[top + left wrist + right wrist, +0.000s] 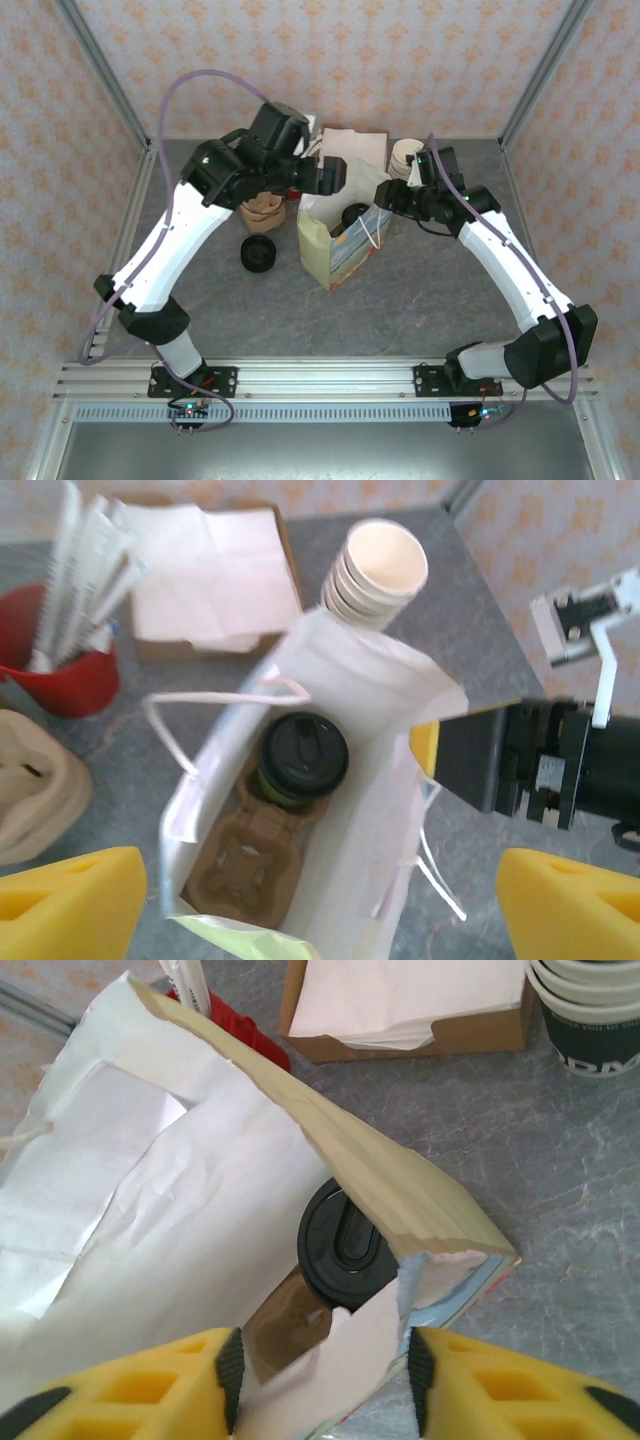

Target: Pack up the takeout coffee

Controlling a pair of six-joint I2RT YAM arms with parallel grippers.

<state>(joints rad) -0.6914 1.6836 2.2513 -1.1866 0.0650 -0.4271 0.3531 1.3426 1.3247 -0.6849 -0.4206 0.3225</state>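
The paper bag (335,255) stands open mid-table. Inside it the takeout coffee (303,758), a dark cup under a black lid, sits upright in one well of a brown cardboard carrier (235,870). The same lid (345,1250) shows past the bag wall (200,1180), and from above as a dark disc (354,214). My left gripper (320,905) hovers open above the bag mouth, holding nothing; it hangs over the bag's far rim (335,178). My right gripper (325,1380) is open, its fingers apart, at the bag's right end (383,195).
A stack of cream-lined cups (375,570) and a napkin box (215,570) stand behind the bag. A red cup of straws (60,670) and spare cardboard carriers (262,212) are to its left. A pile of black lids (257,253) lies nearer the front.
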